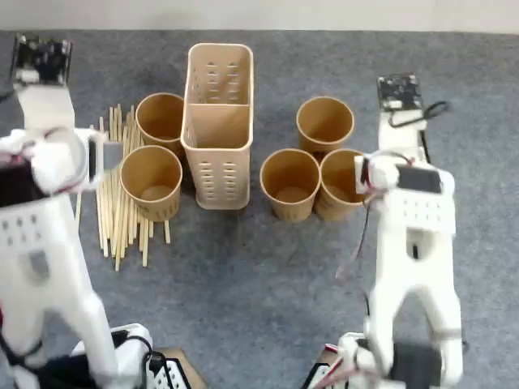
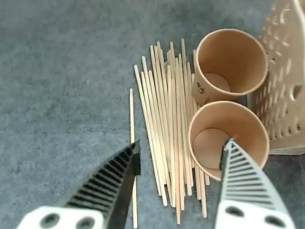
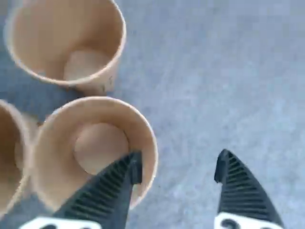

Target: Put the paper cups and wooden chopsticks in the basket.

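Observation:
A tall beige slotted basket (image 1: 217,121) stands at the table's middle. To its left are two paper cups (image 1: 160,117) (image 1: 151,180) beside a pile of wooden chopsticks (image 1: 120,194). My left gripper (image 2: 182,148) hangs open above that chopstick pile (image 2: 169,119), one finger over the rim of the nearer cup (image 2: 228,138). A second cup (image 2: 231,62) stands behind it. Three more cups (image 1: 324,121) (image 1: 289,182) (image 1: 340,182) stand right of the basket. My right gripper (image 3: 178,160) is open above the outermost cup (image 3: 90,148), one finger over its rim.
One stray chopstick (image 2: 132,124) lies apart from the pile on the grey carpet-like tabletop (image 1: 243,284). The basket's wall (image 2: 286,95) rises close beside the left cups. The two white arms (image 1: 49,203) (image 1: 413,227) stand over the left and right sides.

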You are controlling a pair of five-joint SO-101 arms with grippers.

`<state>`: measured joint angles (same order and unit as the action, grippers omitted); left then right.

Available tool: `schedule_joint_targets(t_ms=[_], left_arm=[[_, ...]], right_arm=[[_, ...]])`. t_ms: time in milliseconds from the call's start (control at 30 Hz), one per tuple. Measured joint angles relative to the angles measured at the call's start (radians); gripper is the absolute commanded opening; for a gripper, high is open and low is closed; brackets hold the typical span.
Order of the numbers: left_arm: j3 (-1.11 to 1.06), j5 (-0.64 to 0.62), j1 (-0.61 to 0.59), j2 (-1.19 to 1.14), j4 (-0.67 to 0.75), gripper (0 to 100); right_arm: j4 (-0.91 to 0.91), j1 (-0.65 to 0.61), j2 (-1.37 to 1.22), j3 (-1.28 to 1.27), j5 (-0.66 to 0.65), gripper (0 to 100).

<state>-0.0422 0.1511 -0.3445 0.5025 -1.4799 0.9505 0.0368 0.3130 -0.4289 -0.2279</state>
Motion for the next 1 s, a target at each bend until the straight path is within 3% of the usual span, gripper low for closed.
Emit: schedule_joint_targets(t_ms=[200,500,800,1000], left_arm=[[0.068,0.0,0.005,-0.172,-0.02,29],[0.043,0.0,0.041,-0.327,0.009,29],[0.018,0.0,0.087,-0.439,0.048,29],[-0.014,0.0,0.087,-0.511,0.048,22]], right_arm=[[-0.005,-0.017,-0.172,0.072,0.006,24.9],[-0.017,-0.037,-0.187,0.061,0.008,24.9],[-0.146,-0.057,-0.189,-0.094,0.009,24.9],[-0.166,-0.058,-0.189,-0.123,0.009,24.9]])
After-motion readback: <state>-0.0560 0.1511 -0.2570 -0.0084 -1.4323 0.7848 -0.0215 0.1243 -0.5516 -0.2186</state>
